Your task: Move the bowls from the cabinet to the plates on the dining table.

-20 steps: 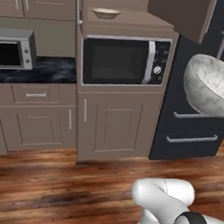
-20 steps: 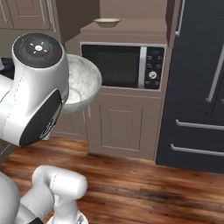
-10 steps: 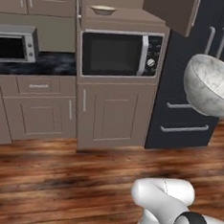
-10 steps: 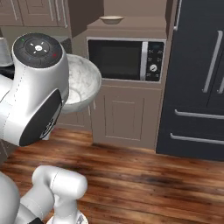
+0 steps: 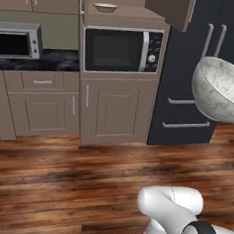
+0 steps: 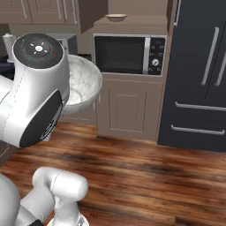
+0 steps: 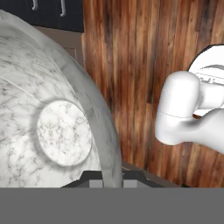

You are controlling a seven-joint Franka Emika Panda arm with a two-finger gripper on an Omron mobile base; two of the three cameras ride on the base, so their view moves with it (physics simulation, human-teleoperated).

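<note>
A deep grey-white marbled bowl (image 5: 220, 90) hangs tilted in the air at the arm's end, also visible as the marbled bowl (image 6: 82, 83) behind my white arm. In the hand view my gripper (image 7: 113, 183) is shut on the rim of this bowl (image 7: 61, 131), with the wall running between the tips. The cream bowl (image 5: 105, 7) with a tan rim sits on the shelf of the open cabinet (image 5: 171, 8) above the built-in microwave; it shows too as the cream bowl (image 6: 115, 17). The plates and the dining table are out of view.
A built-in microwave (image 5: 122, 50) sits over a brown lower cupboard (image 5: 114, 109). A dark fridge (image 6: 201, 75) with bar handles stands to its right. A grey countertop microwave (image 5: 18, 40) rests on the marble counter at left. Wooden floor (image 5: 73, 185) lies in front.
The whole picture has shifted in both base views, so the base has moved; more of the fridge shows now. The marbled bowl stays held in the same place relative to the arm.
</note>
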